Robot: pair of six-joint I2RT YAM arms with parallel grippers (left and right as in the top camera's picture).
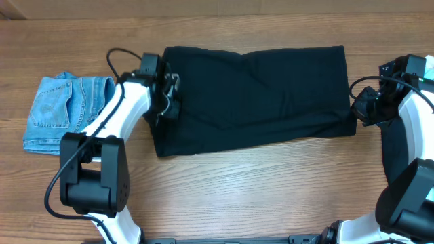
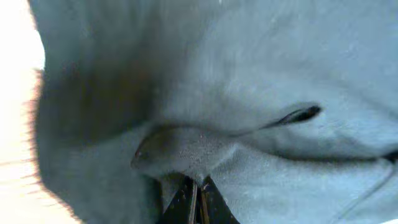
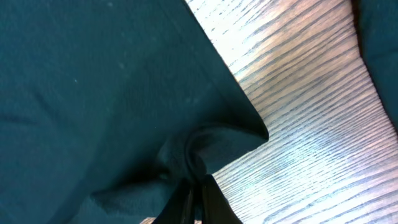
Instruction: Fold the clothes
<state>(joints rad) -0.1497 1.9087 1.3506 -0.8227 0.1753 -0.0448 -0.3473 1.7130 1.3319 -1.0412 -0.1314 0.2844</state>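
A large plain black garment [image 1: 258,95] lies spread across the middle of the wooden table [image 1: 271,190], with soft creases. My left gripper [image 1: 169,102] sits at its left edge. In the left wrist view that gripper [image 2: 198,186] is shut, pinching a small raised fold of the fabric [image 2: 261,74]. At the garment's lower right corner is my right gripper [image 1: 357,112]. The right wrist view shows it [image 3: 198,183] shut on the bunched corner of the cloth [image 3: 93,93], with bare table [image 3: 311,106] beside it.
A folded blue denim piece [image 1: 64,112] lies at the left, just beyond the left arm. Both arm bases stand at the table's front edge. Bare wood shows in front of the black garment.
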